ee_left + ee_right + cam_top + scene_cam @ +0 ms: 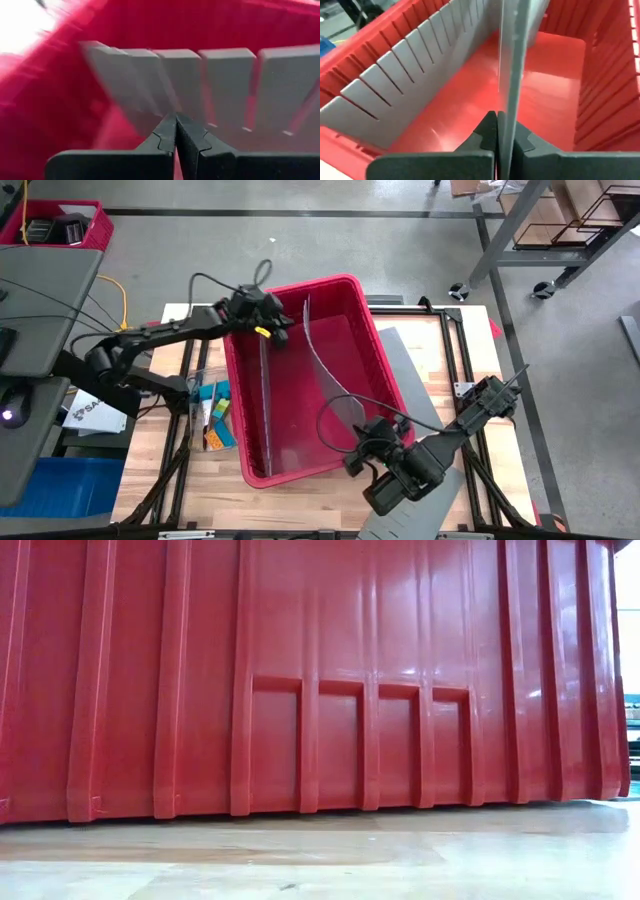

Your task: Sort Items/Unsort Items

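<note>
My left gripper (283, 338) sits at the upper left of the red bin (345, 288) in the overhead frame, just inside its rim, and its fingers (176, 135) are pressed together with nothing between them; ahead of them stands the slotted grey divider (200, 85). My right gripper (352, 463) is at the lower right of the bin in the same frame, at the near rim, and its fingers (487, 131) are clamped on the edge of a thin grey divider (511, 70) that rises upright from between them and curves across the bin's inside (322, 360). A long slotted divider (265, 400) runs down the left part of the bin, and the floor of the bin that I can see holds no pieces. The items (217, 415), blue, orange and green pieces, lie in a small cluster on the wooden table (300, 500) just left of the bin, outside it, in the lower left-centre of the overhead frame. The table-level frame is filled by the ribbed red wall of the bin (320, 680) standing on the wood.
</note>
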Controlling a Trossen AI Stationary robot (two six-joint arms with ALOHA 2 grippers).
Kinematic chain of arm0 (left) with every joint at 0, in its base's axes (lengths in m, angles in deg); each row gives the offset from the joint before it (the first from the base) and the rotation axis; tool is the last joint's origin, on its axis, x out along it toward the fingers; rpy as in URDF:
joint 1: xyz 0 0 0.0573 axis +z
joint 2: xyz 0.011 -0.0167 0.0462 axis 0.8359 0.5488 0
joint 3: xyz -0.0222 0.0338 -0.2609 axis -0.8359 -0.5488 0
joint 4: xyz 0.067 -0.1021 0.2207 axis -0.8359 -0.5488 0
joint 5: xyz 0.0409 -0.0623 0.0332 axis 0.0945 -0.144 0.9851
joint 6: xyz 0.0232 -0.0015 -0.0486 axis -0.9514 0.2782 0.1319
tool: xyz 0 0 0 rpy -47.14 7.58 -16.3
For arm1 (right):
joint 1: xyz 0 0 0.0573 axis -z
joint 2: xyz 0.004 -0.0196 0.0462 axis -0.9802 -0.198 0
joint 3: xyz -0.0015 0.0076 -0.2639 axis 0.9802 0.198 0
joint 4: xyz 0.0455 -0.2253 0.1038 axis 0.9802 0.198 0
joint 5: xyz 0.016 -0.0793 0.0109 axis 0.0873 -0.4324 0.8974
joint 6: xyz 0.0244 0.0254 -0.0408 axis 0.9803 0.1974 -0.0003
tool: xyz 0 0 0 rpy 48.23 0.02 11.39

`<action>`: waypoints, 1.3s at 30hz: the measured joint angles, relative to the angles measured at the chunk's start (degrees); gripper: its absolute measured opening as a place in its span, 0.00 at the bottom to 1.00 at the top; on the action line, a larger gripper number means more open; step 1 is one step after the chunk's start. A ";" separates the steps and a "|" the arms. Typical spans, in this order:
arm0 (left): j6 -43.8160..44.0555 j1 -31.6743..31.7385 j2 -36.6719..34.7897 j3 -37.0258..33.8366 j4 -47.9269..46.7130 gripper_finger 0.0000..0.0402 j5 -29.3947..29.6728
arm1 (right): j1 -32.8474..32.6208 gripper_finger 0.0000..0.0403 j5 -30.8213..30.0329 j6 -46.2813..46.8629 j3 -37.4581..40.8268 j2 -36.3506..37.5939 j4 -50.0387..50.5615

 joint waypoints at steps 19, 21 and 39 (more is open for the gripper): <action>37.45 -19.05 6.68 -18.27 28.51 0.00 13.61 | -0.11 0.00 0.59 3.95 -0.02 0.13 3.41; 41.79 -19.82 6.59 -18.36 28.40 0.00 14.73 | -0.11 0.00 0.69 3.95 -0.02 0.13 3.44; 21.39 -12.95 -16.17 -9.48 12.91 0.00 20.50 | -0.07 0.00 -0.42 4.39 0.04 0.11 3.48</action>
